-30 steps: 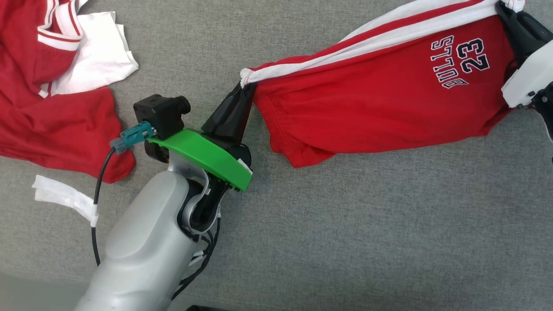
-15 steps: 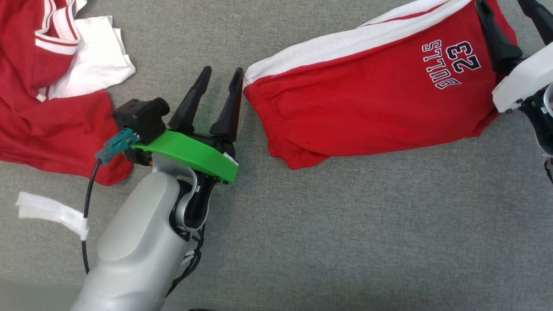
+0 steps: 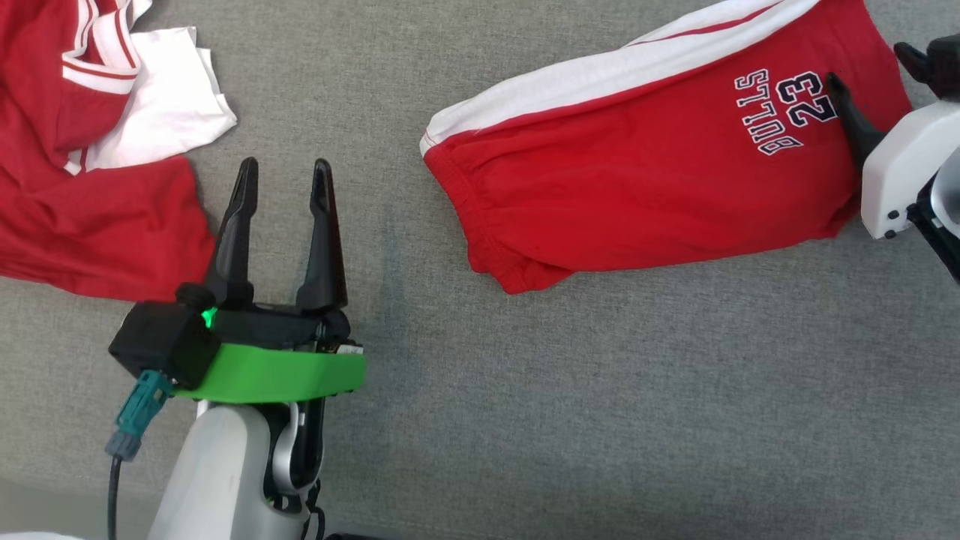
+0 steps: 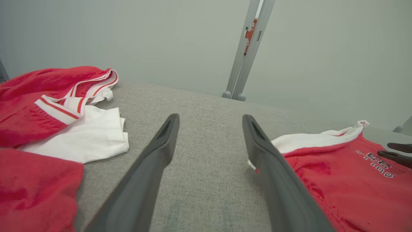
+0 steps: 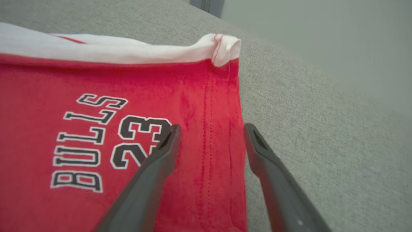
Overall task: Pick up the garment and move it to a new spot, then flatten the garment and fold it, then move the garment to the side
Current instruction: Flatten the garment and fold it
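Note:
The garment (image 3: 637, 172) is a pair of red shorts with a white side stripe and a "BULLS 23" print. It lies spread flat on the grey cloth surface (image 3: 600, 390) at the upper right of the head view. My left gripper (image 3: 285, 165) stands open well to the left of its near end, touching nothing; the left wrist view shows the left gripper (image 4: 210, 117) over bare cloth with the garment (image 4: 338, 180) to its right. My right gripper (image 3: 868, 66) is open over the garment's printed end. In the right wrist view the right gripper (image 5: 211, 127) straddles the stitched hem of the garment (image 5: 48, 80), gripping nothing.
A second pile of red and white clothing (image 3: 90, 150) lies at the upper left, close to my left gripper, and shows as the clothing pile (image 4: 48, 106) in the left wrist view. A grey metal post (image 4: 248, 48) rises beyond the surface's far edge.
Both grippers opened and let go of the garment, which settled flat. My left gripper drew back down and to the left, away from it; the right one pulled back slightly.

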You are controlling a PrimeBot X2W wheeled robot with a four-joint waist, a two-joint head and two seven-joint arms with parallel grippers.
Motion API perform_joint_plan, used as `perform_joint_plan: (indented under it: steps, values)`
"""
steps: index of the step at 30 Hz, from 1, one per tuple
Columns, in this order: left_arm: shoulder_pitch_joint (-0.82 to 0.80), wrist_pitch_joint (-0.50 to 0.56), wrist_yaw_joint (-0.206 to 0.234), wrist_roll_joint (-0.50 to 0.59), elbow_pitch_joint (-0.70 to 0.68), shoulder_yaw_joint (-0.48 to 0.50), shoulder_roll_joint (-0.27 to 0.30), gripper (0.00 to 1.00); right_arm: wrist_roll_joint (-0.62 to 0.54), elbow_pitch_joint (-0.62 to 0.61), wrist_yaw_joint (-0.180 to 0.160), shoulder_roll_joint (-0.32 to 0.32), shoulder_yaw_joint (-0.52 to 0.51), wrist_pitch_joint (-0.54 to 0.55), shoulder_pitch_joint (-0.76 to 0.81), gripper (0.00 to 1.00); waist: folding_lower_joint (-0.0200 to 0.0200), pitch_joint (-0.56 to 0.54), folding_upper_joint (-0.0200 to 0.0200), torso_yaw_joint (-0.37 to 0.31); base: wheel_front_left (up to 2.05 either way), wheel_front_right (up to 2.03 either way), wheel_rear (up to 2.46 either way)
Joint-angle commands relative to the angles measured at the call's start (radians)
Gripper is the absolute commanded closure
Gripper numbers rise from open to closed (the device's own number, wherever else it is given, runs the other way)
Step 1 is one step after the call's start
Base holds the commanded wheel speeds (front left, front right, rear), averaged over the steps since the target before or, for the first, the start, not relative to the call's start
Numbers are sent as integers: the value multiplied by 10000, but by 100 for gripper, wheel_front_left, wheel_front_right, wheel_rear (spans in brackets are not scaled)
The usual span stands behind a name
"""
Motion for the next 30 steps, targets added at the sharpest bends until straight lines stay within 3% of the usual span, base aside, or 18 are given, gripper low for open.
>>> perform_joint_plan:
  steps: [1,4,16,24,25,26,27,30]
  values:
    - [197,1,-130,174,-191,180,-76,0,-35,98,-19,16,51,298,-201,0,0,148,0,155,0,0,0]
    - [412,2,-326,466,-423,311,-151,0,-179,422,-19,-152,160,822,-369,0,0,244,0,345,0,0,0]
    - [815,1,-174,-25,-564,-132,-163,0,-820,1173,-20,-205,-373,1742,-129,0,0,97,0,541,0,0,0]
    - [800,1,-264,-47,-381,-252,-162,0,339,1399,31,638,-499,2749,447,0,0,29,0,507,0,0,0]
    - [811,0,-275,-33,-339,-250,-162,0,638,1517,46,885,-608,2867,529,7,0,-9,0,498,0,0,0]
    - [822,0,-282,-18,-292,-242,-162,0,852,1569,51,1054,-648,2883,575,43,0,-53,0,489,0,0,0]
    - [849,0,-283,1,-237,-234,-161,0,1095,1667,51,1260,-815,2776,594,100,0,-122,0,470,0,0,0]
    - [959,0,-288,51,-123,-190,-161,0,1694,1883,43,1585,-1137,2522,691,100,0,-353,0,375,0,0,0]
